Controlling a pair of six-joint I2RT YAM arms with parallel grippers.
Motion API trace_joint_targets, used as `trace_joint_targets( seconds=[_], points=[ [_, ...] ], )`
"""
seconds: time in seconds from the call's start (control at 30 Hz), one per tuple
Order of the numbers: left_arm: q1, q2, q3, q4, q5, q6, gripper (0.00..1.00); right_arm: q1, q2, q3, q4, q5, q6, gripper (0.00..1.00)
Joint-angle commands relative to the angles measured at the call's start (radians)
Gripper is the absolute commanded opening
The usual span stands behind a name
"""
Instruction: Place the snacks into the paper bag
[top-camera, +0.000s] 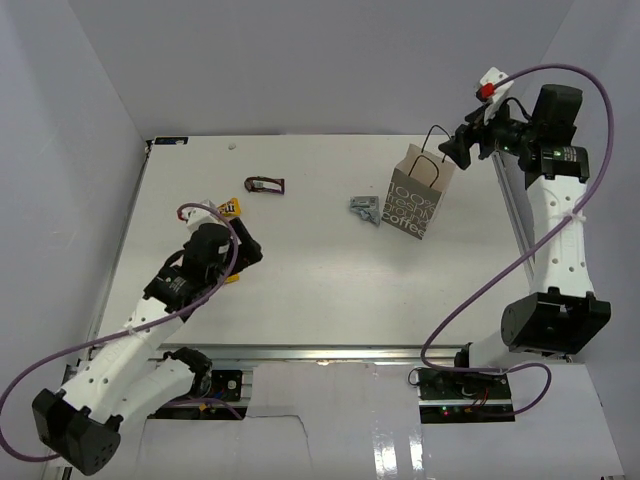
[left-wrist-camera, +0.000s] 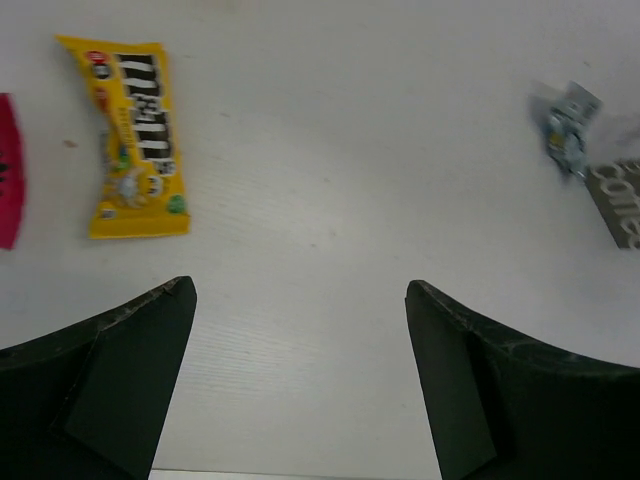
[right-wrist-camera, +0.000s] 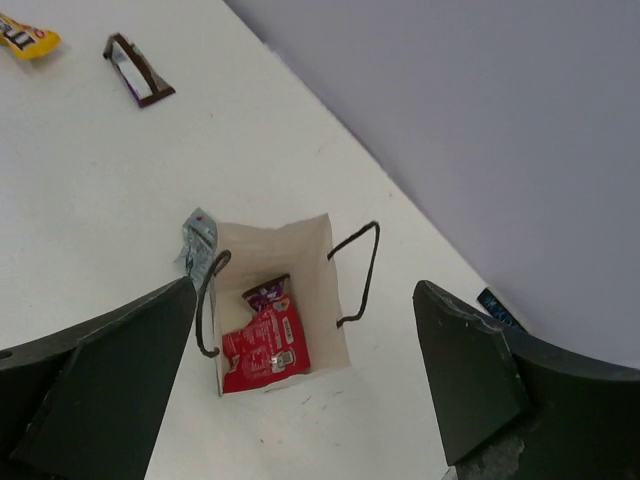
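Note:
The paper bag (top-camera: 418, 196) stands upright at the back right. In the right wrist view the bag (right-wrist-camera: 285, 245) is open, with a red packet (right-wrist-camera: 262, 345) and a purple packet (right-wrist-camera: 268, 293) inside. A silver packet (top-camera: 366, 210) lies just left of the bag. A dark brown packet (top-camera: 265, 184) lies at the back middle, and a yellow packet (top-camera: 230, 208) left of it. My right gripper (top-camera: 450, 148) hovers above the bag, open and empty (right-wrist-camera: 302, 290). My left gripper (top-camera: 245, 255) is open and empty (left-wrist-camera: 300, 300) over bare table. The yellow packet (left-wrist-camera: 135, 135) and a pink-red packet (left-wrist-camera: 8, 170) lie to its left.
White walls enclose the table on the left, back and right. The bag's black cord handles (right-wrist-camera: 360, 275) stand up on both sides of its mouth. A metal rail (top-camera: 330, 352) runs along the near edge between the arm bases.

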Motion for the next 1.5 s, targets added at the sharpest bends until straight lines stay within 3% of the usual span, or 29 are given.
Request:
trace_joint_targets(
  seconds=[0.0,0.1,0.17,0.3,0.4,0.7,0.83,0.93,0.97,1.03,1.07,1.2,1.33,1.37,1.47],
  points=[
    [0.231,0.025,0.024,-0.151,0.048,0.032,0.96,-0.004,-0.064,0.112,-0.104,-0.114,-0.024,0.95],
    [0.401,0.063,0.013,-0.183,0.044,0.087,0.95,0.023,-0.044,0.149,-0.329,-0.146,-0.133,0.98],
    [0.459,0.097,0.019,-0.181,-0.018,0.113,0.93,0.046,-0.066,0.074,-0.400,-0.147,-0.219,0.98],
    [0.498,0.236,0.030,-0.133,-0.088,0.153,0.92,0.060,-0.177,-0.155,-0.393,-0.140,-0.270,0.97],
    [0.518,0.432,0.058,-0.118,-0.140,0.152,0.92,0.063,-0.231,-0.244,-0.388,-0.146,-0.284,0.97],
    [0.541,0.681,0.133,-0.029,-0.141,0.185,0.91,0.068,-0.286,-0.369,-0.396,-0.189,-0.284,0.98],
    [0.556,0.718,0.118,-0.010,-0.136,0.190,0.81,0.072,-0.295,-0.402,-0.394,-0.206,-0.276,0.98],
    [0.562,0.729,0.101,0.004,-0.115,0.188,0.65,0.076,-0.298,-0.407,-0.411,-0.225,-0.300,0.98],
    [0.562,0.729,0.099,0.007,-0.108,0.188,0.50,0.076,-0.300,-0.402,-0.431,-0.257,-0.326,0.98],
    [0.562,0.720,0.095,0.008,-0.095,0.188,0.34,0.076,-0.303,-0.388,-0.506,-0.301,-0.388,0.98],
    [0.562,0.715,0.094,0.008,-0.088,0.188,0.22,0.076,-0.306,-0.377,-0.526,-0.344,-0.432,0.98],
    [0.562,0.632,0.098,0.007,-0.038,0.197,0.04,0.085,-0.309,-0.350,-0.588,-0.393,-0.489,0.98],
    [0.562,0.492,0.105,0.005,0.088,0.208,0.00,0.111,-0.307,-0.339,-0.618,-0.406,-0.514,0.98],
    [0.562,0.461,0.107,0.007,0.176,0.213,0.00,0.114,-0.307,-0.337,-0.655,-0.418,-0.532,0.98],
    [0.562,0.320,0.085,0.066,0.362,0.216,0.00,0.242,-0.309,-0.342,-0.706,-0.415,-0.616,0.98]
  ],
)
